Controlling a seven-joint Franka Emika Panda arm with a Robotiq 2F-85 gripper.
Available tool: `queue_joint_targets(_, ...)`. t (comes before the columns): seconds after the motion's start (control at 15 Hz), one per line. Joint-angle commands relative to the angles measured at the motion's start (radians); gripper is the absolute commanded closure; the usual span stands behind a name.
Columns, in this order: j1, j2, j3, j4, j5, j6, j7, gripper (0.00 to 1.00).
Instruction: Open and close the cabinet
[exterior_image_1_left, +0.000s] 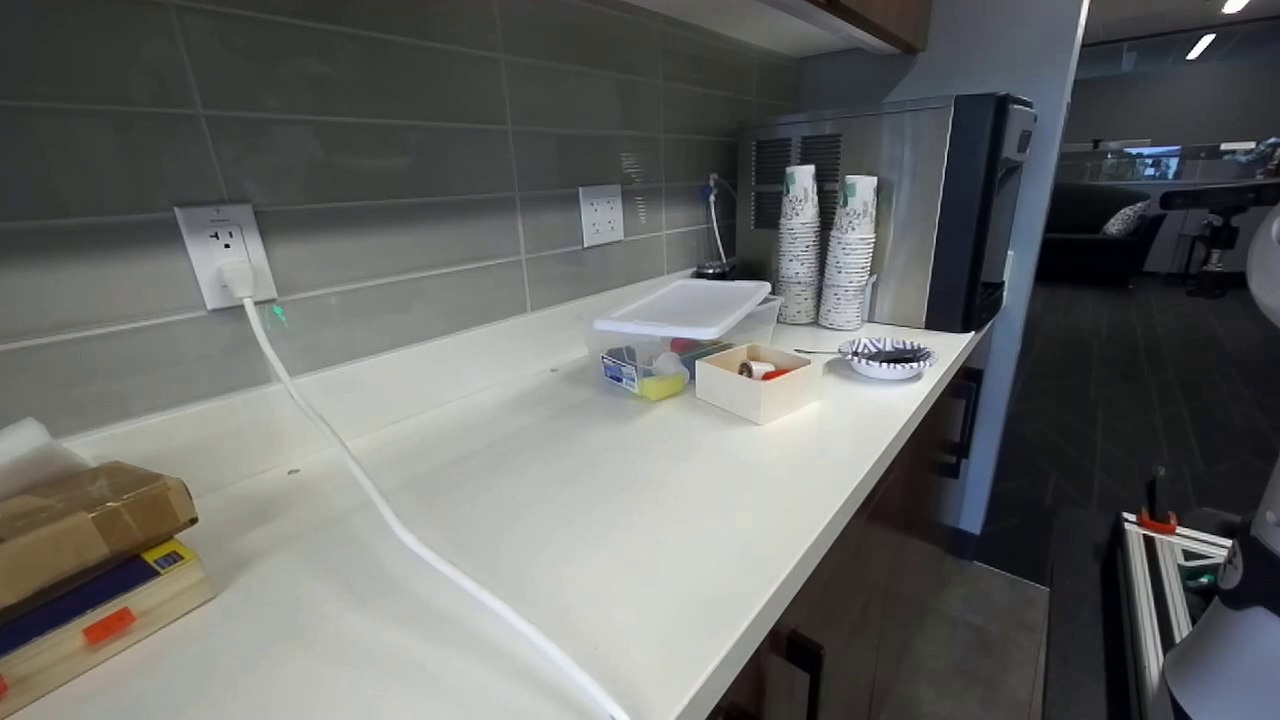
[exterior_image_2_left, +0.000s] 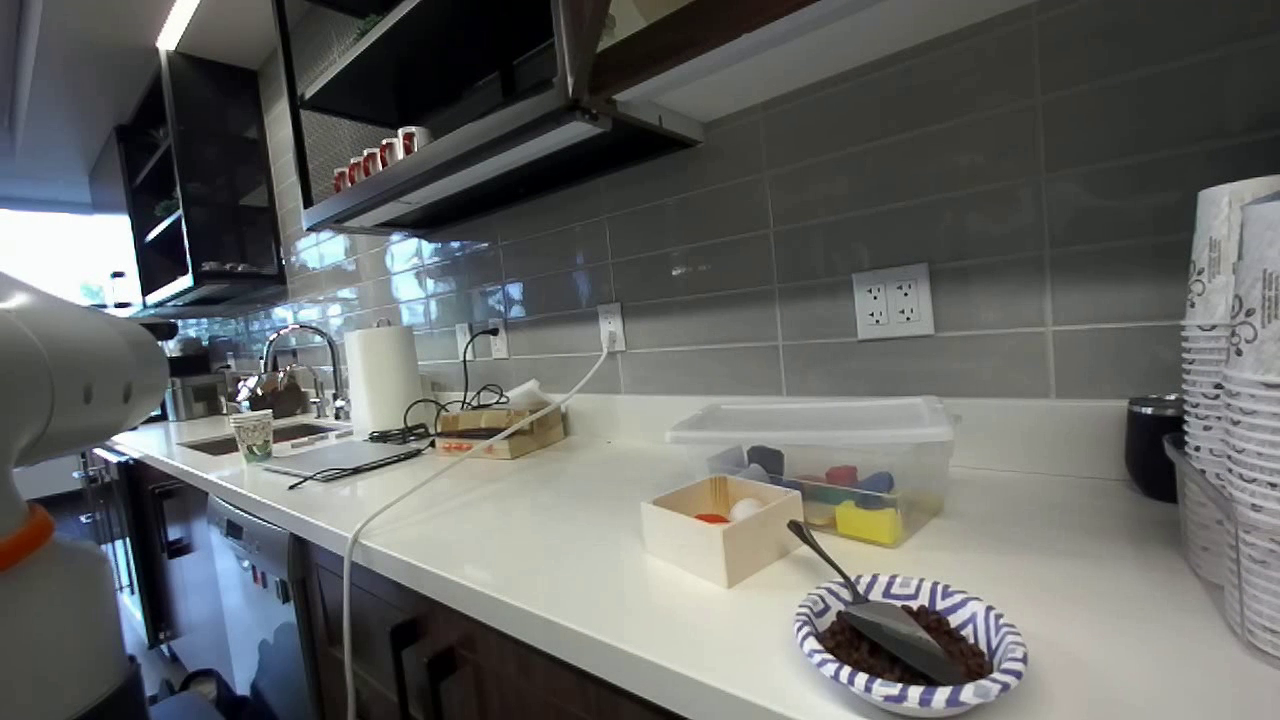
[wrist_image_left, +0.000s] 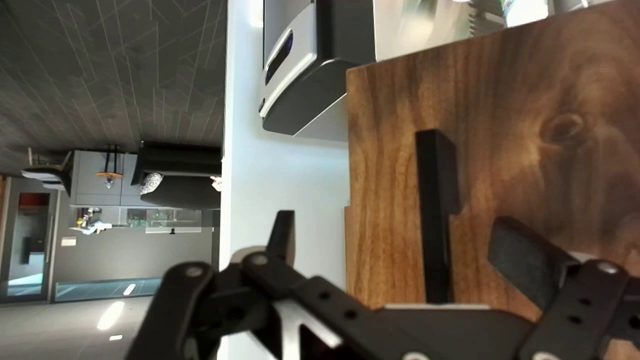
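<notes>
The cabinet (wrist_image_left: 500, 165) is brown with swirling wood grain, its handle (wrist_image_left: 435, 225) black; the gripper (wrist_image_left: 395, 230) is mostly black. White counter (exterior_image_1_left: 560, 520), grey tiles (exterior_image_1_left: 380, 160). The bowl (exterior_image_2_left: 1005, 640) is white with violet-blue zigzags; the cups (exterior_image_2_left: 1262, 300) white, apparently with dark scrolls.

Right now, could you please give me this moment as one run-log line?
claw: open | black handle: within claw opening in wrist view, not gripped | cabinet door: whether ajar, unclear
</notes>
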Motion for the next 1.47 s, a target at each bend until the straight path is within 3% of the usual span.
queue_joint_targets(0.0, 0.026, 0.099, -0.024, 0.077, 0.021, 0.064, -0.025, 0.0)
queue_joint_targets(0.6, 0.113, 0.274, -0.049, 0.217, 0.098, 0.109, -0.049, 0.0)
queue_joint_targets(1.4, 0.352, 0.459, -0.122, 0.414, 0.273, 0.087, -0.13, 0.0)
